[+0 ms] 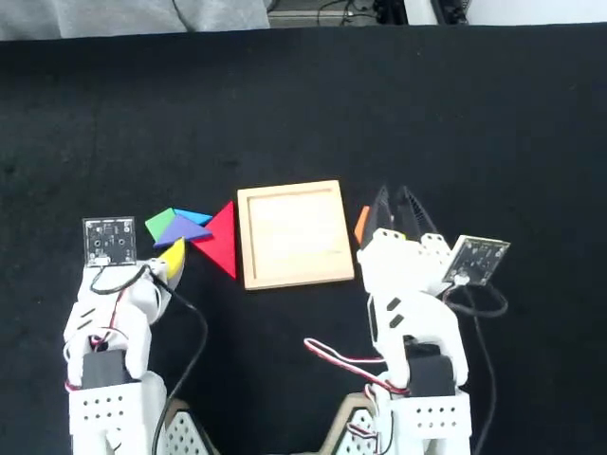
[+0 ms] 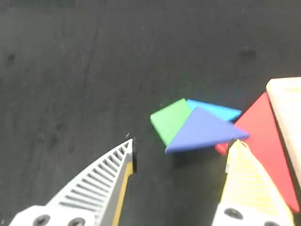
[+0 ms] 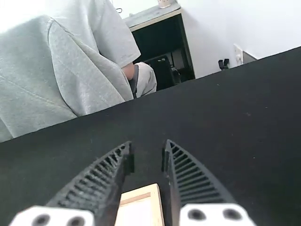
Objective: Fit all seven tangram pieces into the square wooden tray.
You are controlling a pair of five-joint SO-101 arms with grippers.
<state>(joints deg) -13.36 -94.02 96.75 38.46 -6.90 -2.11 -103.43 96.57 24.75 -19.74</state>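
Note:
The square wooden tray [image 1: 289,267] lies mid-table with nothing inside it. To its left is a cluster of pieces: a red triangle [image 1: 220,241] against the tray's edge, a purple-blue triangle [image 1: 186,230], a green piece [image 1: 159,225] and a light blue piece [image 1: 195,217]. In the left wrist view the purple-blue triangle [image 2: 202,131] overlaps the green piece [image 2: 169,120] and the light blue piece [image 2: 216,110]. My left gripper [image 2: 183,146] is open just short of this cluster, its yellow finger [image 2: 247,181] over the red triangle [image 2: 258,127]. An orange piece [image 1: 361,226] lies by the tray's right edge, beside my right gripper [image 1: 394,199], which is open a little with nothing between its black fingers.
A black cloth covers the table, with free room beyond the tray. In the right wrist view a corner of the tray [image 3: 138,207] sits beneath the right gripper [image 3: 146,150]. Cables [image 1: 332,355] trail between the arm bases at the near edge.

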